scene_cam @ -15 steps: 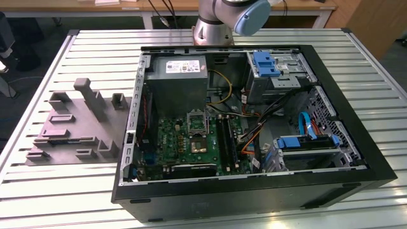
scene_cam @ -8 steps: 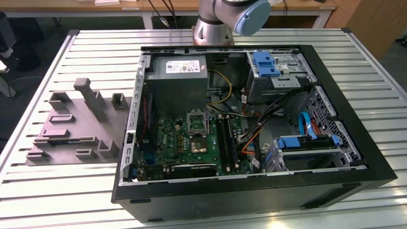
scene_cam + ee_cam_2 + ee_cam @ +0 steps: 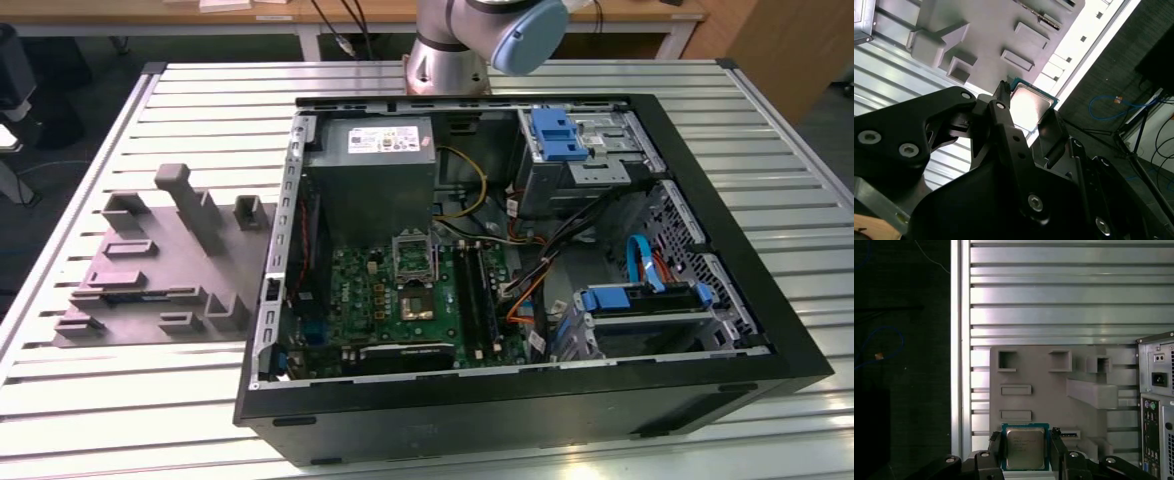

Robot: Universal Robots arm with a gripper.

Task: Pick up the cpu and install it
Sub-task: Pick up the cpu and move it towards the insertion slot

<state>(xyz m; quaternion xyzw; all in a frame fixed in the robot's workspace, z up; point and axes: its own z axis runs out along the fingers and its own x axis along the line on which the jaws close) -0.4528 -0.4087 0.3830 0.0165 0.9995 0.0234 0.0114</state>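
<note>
The cpu (image 3: 1025, 448) is a small square chip with a silvery top and a thin rim. It sits between my two black fingers (image 3: 995, 450), well above the grey fixture tray (image 3: 1044, 400). My gripper (image 3: 1025, 440) is shut on the chip's two opposite edges. In the second wrist view the cpu (image 3: 1030, 104) shows tilted, with the gripper (image 3: 1029, 114) closed on it over the tray (image 3: 984, 30). In the exterior view the open computer case (image 3: 787, 340) lies on the table, and its metal-framed socket (image 3: 411, 255) sits on the green motherboard.
The grey tray (image 3: 147, 270) with raised blocks lies on the slatted table (image 3: 160, 400), on the exterior view's left of the case. Inside the case are cables, blue drive brackets (image 3: 558, 135) and a grey power supply (image 3: 380, 175). The arm's base (image 3: 467, 40) stands behind the case. The table edge (image 3: 956, 365) borders dark floor.
</note>
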